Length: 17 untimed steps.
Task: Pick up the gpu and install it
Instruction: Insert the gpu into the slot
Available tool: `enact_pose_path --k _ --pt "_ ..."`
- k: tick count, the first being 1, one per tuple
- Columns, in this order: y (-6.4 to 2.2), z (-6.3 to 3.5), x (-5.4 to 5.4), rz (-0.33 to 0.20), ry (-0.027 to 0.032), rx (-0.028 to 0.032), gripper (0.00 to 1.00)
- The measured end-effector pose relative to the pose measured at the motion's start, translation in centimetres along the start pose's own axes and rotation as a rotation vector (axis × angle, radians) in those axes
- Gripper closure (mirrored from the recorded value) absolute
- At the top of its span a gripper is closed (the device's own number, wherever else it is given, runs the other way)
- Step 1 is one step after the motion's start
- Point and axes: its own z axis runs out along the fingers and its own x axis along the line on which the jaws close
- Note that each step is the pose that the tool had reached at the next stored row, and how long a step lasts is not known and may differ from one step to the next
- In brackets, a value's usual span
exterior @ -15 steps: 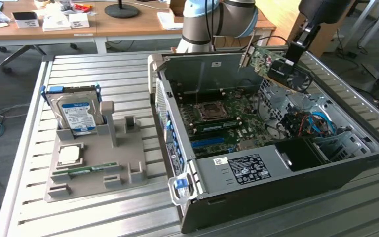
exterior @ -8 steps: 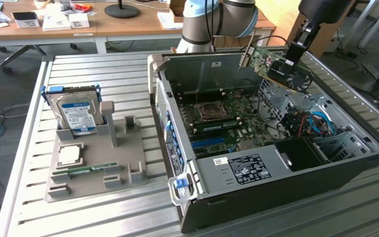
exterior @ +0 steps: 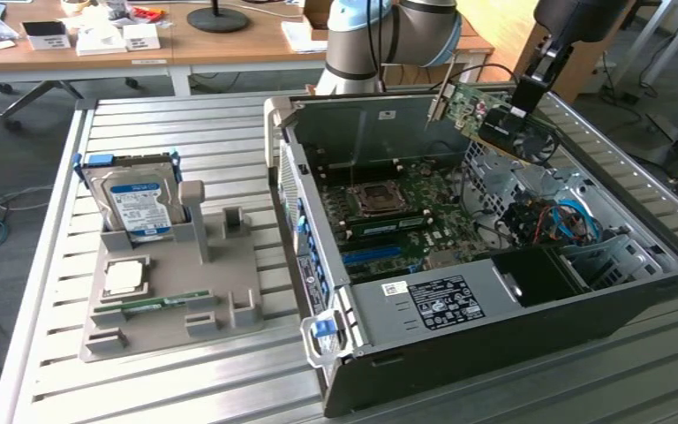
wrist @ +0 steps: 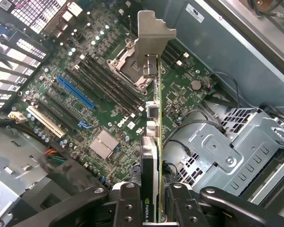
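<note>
Slatted metal desk (exterior: 174, 132) carries everything. Open tower PC case (exterior: 634, 291) lies on side, motherboard (exterior: 433, 190) exposed. Grey parts holder (exterior: 198, 291) at 9 o'clock of case in exterior view, blue-labelled hard drive (exterior: 137, 205) upright in it. Gpu (wrist: 150, 151) aloft over case interior, at 1 o'clock of CPU socket (exterior: 378, 199) in exterior view, silvery bracket at end away from tool. Tool (wrist: 154, 191) pinching gpu, one finger each side of card.

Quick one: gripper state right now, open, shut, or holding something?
Gripper: shut on the gpu, which it holds edge-on over the motherboard in the open case.
</note>
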Motion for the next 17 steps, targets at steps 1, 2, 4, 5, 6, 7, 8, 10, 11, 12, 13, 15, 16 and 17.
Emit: enact_pose_path --k 1,2,4,5,6,7,8,10,11,12,13,15,16,17 --pt "0.00 0.00 0.00 -0.002 0.0001 0.0000 0.73" --pt "0.00 0.00 0.00 -0.009 0.0004 -0.0002 0.73" --pt "0.00 0.00 0.00 -0.024 0.0011 -0.0006 0.73" --pt "0.00 0.00 0.00 -0.031 0.0014 -0.0007 0.73" --pt "0.00 0.00 0.00 -0.037 0.0016 -0.0008 0.73" --pt "0.00 0.00 0.00 -0.043 0.0019 -0.0010 0.73" --pt "0.00 0.00 0.01 -0.049 0.0022 -0.0011 0.73" --pt "0.01 0.00 0.01 -0.065 0.0029 -0.0016 0.73" --pt "0.01 0.00 0.01 -0.074 0.0033 -0.0018 0.73" --pt "0.01 0.00 0.01 -0.085 0.0038 -0.0020 0.73" --pt "0.01 0.01 0.01 -0.095 0.0042 -0.0022 0.73" --pt "0.01 0.01 0.01 -0.119 0.0053 -0.0028 0.73" --pt "0.01 0.01 0.01 -0.132 0.0059 -0.0031 0.73" --pt "0.01 0.01 0.01 -0.144 0.0064 -0.0033 0.73"
